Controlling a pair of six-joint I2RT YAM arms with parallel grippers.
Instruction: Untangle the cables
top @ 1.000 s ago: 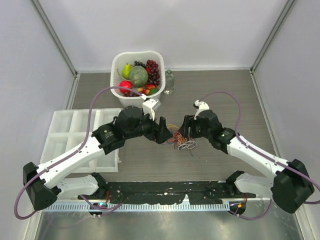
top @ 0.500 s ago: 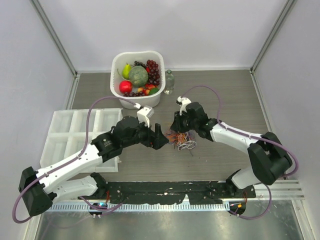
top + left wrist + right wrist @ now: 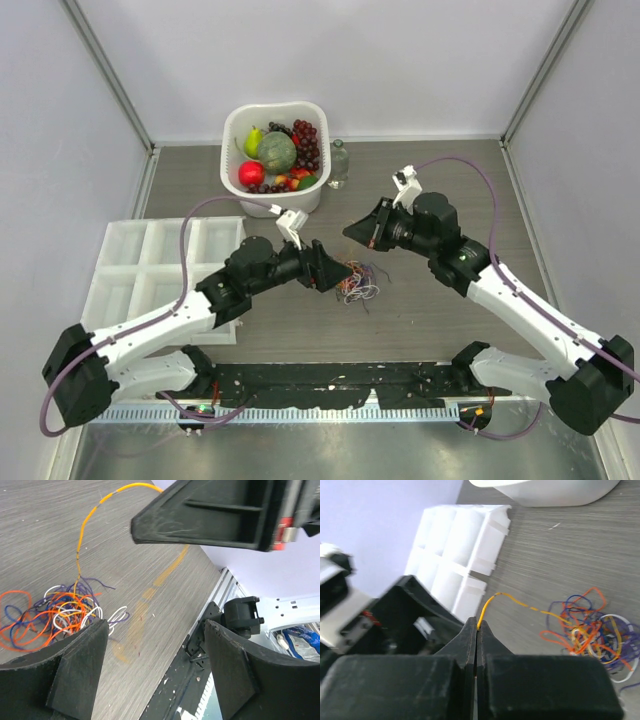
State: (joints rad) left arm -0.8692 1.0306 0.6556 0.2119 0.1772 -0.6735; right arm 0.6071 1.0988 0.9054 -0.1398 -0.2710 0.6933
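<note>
The cables [image 3: 356, 281] lie in a small tangle of orange, blue, purple and white strands on the wooden table, between the two arms. My right gripper [image 3: 349, 230] hovers above and just behind the tangle, shut on the end of a yellow cable [image 3: 520, 603]. That strand runs in a slack curve from the closed tips [image 3: 477, 623] down into the tangle [image 3: 592, 630]. My left gripper [image 3: 328, 271] hovers at the tangle's left edge. Its jaws stand wide apart with nothing between them [image 3: 155, 627], and the tangle [image 3: 55, 615] lies just beside its left finger.
A white basket [image 3: 232, 130] of fruit stands at the back, with a small clear bottle [image 3: 338, 163] to its right. A white compartment tray [image 3: 150, 270] lies on the left. A black rail [image 3: 330, 380] runs along the near edge.
My right gripper has shut on the yellow cable and drawn back up, pulling the strand out of the tangle. The left gripper has edged closer to the tangle.
</note>
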